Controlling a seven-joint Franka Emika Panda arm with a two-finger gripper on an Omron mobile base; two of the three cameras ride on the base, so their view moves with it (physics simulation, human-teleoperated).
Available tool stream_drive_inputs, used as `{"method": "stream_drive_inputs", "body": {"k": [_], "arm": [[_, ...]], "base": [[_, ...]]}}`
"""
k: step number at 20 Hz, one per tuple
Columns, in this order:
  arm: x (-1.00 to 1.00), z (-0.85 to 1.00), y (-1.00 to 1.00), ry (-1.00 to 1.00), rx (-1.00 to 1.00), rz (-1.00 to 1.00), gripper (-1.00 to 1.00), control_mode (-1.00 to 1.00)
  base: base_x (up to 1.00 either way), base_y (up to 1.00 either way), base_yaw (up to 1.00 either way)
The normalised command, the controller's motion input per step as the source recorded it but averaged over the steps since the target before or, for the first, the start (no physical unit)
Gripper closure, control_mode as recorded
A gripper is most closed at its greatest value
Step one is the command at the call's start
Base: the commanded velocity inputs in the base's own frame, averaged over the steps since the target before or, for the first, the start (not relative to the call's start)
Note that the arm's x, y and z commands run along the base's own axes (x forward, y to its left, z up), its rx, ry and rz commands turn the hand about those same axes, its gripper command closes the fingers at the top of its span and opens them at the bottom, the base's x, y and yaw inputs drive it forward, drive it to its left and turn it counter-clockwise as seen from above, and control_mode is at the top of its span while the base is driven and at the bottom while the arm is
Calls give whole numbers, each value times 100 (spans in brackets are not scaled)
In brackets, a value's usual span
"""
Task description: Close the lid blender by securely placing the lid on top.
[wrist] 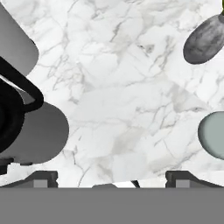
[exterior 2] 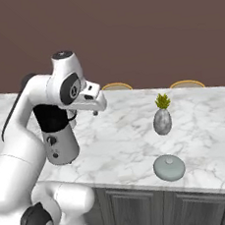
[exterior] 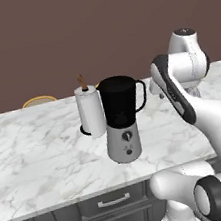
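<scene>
Hovering above the marble counter point(exterior 2: 128, 147), the gripper point(wrist: 111, 177) is held with its jaws spread wide and nothing between them. The lid point(exterior 2: 169, 168) is seen lying flat, dome up, near the front edge of the counter, well apart from the blender point(exterior: 121, 118) and to the arm's right. In the hand view the lid point(wrist: 213, 133) appears at the right margin, so the coming move is judged to call for a sideways shift toward that side, followed by a descent. The lid is round, so no long axis has to be matched; any jaw orientation across its width should serve.

The blender jar stands open at the top, with its loop handle turned toward the arm. Behind the lid, farther from the counter edge, a grey vase with a yellow-green sprig point(exterior 2: 161, 116) is placed. It is near the path but not on it. A white paper towel roll point(exterior: 91, 113) stands just beside the blender, on its far side from the lid. Nothing is seen between gripper and lid.
</scene>
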Motion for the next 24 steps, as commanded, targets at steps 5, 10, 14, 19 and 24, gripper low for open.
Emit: {"method": "stream_drive_inputs", "body": {"k": [5, 10, 14, 19, 24], "arm": [[-67, -25, -100, 2, 18, -27, -100, -100], [-44, -37, -100, 11, 20, -43, -100, -100], [-24, -64, -100, 14, 18, -43, -100, -100], [-12, -57, -90, 8, 11, -35, -100, -100], [-15, -33, -26, 1, 1, -15, -100, -100]], "base": [[0, 0, 0], [0, 0, 0], [0, 0, 0], [0, 0, 0], [0, 0, 0]]}}
